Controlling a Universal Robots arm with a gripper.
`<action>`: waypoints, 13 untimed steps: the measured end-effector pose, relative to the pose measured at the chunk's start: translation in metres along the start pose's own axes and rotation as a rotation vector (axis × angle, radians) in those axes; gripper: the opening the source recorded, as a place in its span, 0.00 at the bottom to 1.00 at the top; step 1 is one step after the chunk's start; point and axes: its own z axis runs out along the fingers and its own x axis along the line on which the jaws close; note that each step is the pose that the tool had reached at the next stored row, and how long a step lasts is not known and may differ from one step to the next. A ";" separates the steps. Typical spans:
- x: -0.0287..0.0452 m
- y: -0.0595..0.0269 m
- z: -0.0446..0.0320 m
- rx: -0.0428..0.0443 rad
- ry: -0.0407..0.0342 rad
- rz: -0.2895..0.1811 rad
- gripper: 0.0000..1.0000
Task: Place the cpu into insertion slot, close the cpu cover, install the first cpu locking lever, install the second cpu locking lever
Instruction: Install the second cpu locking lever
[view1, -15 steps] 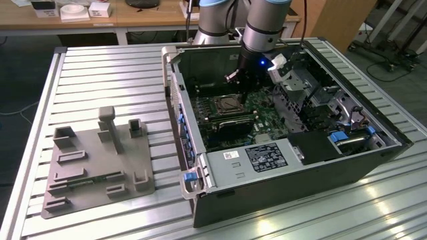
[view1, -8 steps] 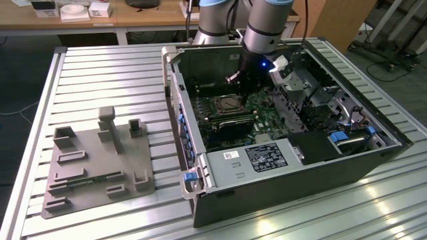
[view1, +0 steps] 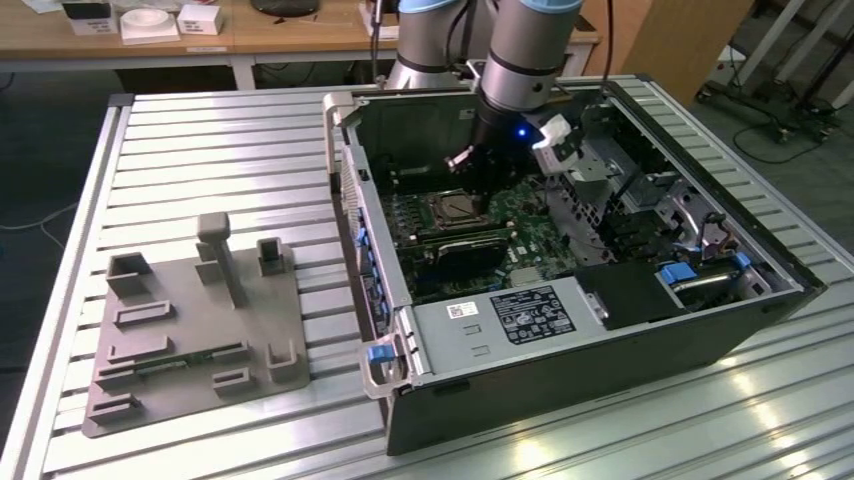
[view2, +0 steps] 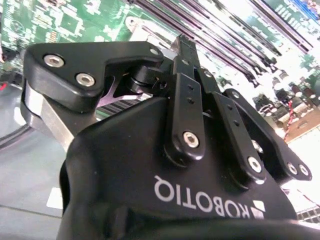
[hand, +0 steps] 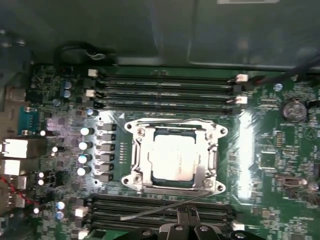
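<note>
My gripper (view1: 463, 160) hangs inside the open computer case (view1: 747, 330), just above the motherboard (hand: 280, 165) and close beside the socket. My fingers (view2: 186, 52) look pressed together with nothing pinched between them (their very tips are hard to make out in the second wrist view, so I hold this loosely).

The cpu (hand: 172, 155) already lies in the socket at the middle of the motherboard, its pale metallic top facing up. The cpu cover (hand: 175, 134) is folded down flat around it, framing the chip through its open centre. A thin locking lever (hand: 165, 209) stands loose, slanting across the memory slots (hand: 160, 216) on the side of the socket nearest my gripper; whether any other lever is latched I cannot tell.

Outside the case, on the slatted table (view1: 200, 140), a grey fixture tray (view1: 187, 340) sits well apart from the socket.
</note>
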 end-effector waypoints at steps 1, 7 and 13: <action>0.0020 0.0001 0.0002 0.0000 0.0000 0.000 0.10; 0.0175 0.0006 0.0029 0.0002 0.0001 0.000 0.10; 0.0232 0.0009 0.0035 0.0001 0.0001 0.000 0.10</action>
